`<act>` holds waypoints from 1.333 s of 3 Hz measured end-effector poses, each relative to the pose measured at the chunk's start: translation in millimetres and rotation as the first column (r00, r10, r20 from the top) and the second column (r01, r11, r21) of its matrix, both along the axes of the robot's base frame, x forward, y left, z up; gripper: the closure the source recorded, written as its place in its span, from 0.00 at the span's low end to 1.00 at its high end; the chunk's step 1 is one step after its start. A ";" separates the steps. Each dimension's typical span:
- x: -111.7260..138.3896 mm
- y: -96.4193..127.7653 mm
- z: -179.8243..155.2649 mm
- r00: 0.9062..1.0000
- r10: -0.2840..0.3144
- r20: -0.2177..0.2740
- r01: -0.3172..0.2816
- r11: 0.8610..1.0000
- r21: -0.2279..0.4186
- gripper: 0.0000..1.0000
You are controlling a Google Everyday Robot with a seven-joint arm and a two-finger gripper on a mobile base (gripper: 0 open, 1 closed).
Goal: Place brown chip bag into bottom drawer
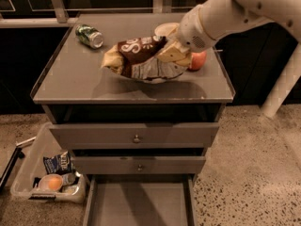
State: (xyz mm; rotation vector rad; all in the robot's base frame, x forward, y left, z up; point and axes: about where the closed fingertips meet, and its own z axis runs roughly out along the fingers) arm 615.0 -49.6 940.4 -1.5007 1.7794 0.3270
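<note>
The brown chip bag [141,58] has a dark brown middle with white lettering and tan ends. It hangs lifted above the grey cabinet top [70,84], with its shadow below it. My gripper [171,53] is shut on the bag's right end, and the white arm reaches in from the upper right. The bottom drawer [138,204] stands pulled open at the foot of the cabinet, its flat grey floor bare.
A green can [89,36] lies on the back left of the top. A red apple [198,60] sits behind the arm. Two knobbed drawers [136,138] are shut. A clear bin [28,173] with a blue snack bag stands on the floor at left.
</note>
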 end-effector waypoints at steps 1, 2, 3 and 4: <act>-35.2 -26.5 7.4 0.999 -0.020 0.041 0.021 1.000 -0.018 1.00; -74.8 -47.3 5.9 0.998 -0.025 0.064 0.029 0.998 -0.061 1.00; -113.0 -62.5 -2.0 0.998 -0.029 0.062 0.035 0.995 -0.097 1.00; -146.3 -72.9 -13.7 0.997 -0.054 0.061 0.060 0.993 -0.102 1.00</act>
